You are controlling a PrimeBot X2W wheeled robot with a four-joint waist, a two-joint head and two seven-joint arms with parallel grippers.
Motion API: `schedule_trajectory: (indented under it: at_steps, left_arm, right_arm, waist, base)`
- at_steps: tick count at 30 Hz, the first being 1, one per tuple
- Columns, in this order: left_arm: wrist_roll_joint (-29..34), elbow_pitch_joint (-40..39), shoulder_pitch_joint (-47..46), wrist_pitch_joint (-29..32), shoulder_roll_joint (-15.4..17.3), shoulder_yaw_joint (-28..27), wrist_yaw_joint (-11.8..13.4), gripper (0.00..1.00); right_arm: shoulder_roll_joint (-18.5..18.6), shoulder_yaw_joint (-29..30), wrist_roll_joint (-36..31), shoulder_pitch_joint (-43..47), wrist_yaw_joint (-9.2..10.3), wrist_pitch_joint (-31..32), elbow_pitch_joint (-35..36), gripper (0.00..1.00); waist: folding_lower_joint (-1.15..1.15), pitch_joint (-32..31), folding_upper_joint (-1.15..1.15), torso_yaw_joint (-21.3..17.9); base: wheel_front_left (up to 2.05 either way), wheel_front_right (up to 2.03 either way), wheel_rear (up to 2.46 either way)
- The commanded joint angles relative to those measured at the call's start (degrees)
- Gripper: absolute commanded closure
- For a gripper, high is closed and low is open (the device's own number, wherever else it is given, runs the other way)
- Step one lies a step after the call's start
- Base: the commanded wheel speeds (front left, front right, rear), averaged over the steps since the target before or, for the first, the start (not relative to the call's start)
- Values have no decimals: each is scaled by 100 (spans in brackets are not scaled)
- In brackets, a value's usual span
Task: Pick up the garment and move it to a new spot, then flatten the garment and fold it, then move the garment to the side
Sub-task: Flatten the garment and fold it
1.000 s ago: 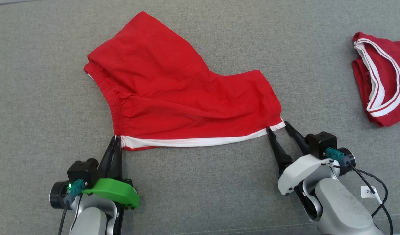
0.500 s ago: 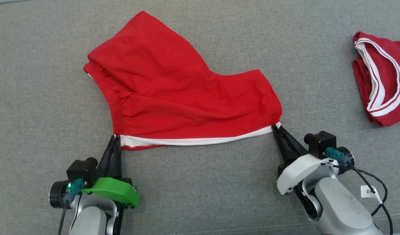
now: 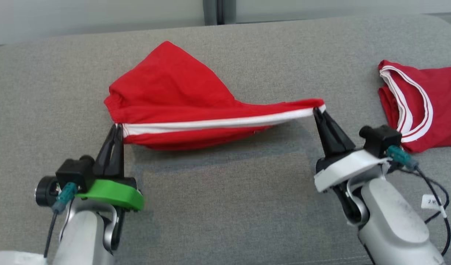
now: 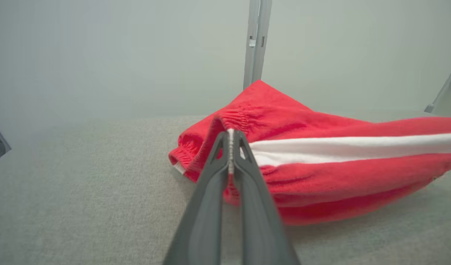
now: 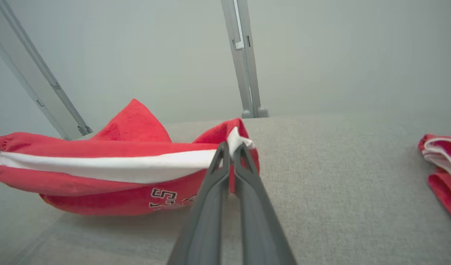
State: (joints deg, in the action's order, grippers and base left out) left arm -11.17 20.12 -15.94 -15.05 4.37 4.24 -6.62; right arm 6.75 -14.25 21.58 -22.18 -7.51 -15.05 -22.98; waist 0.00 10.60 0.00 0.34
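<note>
Both pairs of fingers are sitting fully closed, each gripping the red shorts (image 3: 174, 92).

- The left fingers (image 3: 111, 154) are pinching the waistband end of the white stripe (image 3: 218, 122). In your left wrist view they (image 4: 210, 206) are pressing together with only a sliver of white cloth showing between the tips.
- The right fingers (image 3: 330, 132) are pinching the other end of that stripe. Your right wrist view is showing them (image 5: 207, 206) clamping a white corner.
- The striped edge is hanging taut between the two grips, clear of the grey fabric surface (image 3: 229, 206), and casting a shadow underneath it. The far side of the shorts is resting on that surface, left of centre in the head view.

Hard to read:
- The black-and-white lettering (image 5: 163, 195) on the underside is sitting partly behind the right fingers, so I can't tell what it's spelling.
- The second red garment (image 3: 424, 106) is running off the right edge.
- The wall panels are blurring out in both wrist views.
</note>
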Motion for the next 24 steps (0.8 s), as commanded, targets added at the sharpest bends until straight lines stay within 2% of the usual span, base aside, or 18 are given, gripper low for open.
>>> schedule_trajectory:
  at_steps: [1, 4, 11, 15, 19, 21, 24]
  left_arm:
    - [67, 11, -274, -12, 191, 73, -36, 100]
    - [-55, 61, -877, 108, 472, 251, -78, 100]
    - [-545, -487, -2642, 960, 1319, 754, -86, 100]
    - [-758, -594, -3332, 1278, 1545, 916, -81, 100]
    - [-994, -470, -4006, 1679, 1577, 1245, -82, 100]
    - [-1236, -272, -4298, 1828, 1452, 1331, -82, 100]
    - [-1203, 118, -4876, 1778, 1392, 1522, -79, 100]
  right_arm:
    - [96, -25, 24, -275, 7, -12, 108, 100]
    - [234, -31, 129, -793, 7, -12, 220, 100]
    - [605, -6, 256, -2315, 7, 4, 238, 100]
    - [749, -9, 212, -2914, 7, 92, 210, 100]
    - [891, -64, 118, -3608, 7, 333, 9, 100]
    - [974, -155, 45, -3949, 7, 450, -129, 100]
    - [1170, -360, -204, -4567, 6, 481, -394, 100]
  waist:
    - [0, -409, 0, -88]
    - [0, -554, 0, -118]
    - [0, -467, 0, -114]
    - [0, -174, 0, -96]
    - [0, 455, 0, -60]
    - [0, 828, 0, -39]
    - [0, 1382, 0, -23]
  base:
    - [0, 0, 0]
    - [0, 0, 0]
    - [0, 0, 0]
    - [0, 0, 0]
    - [0, 0, 0]
    - [0, 0, 0]
    - [0, 0, 0]
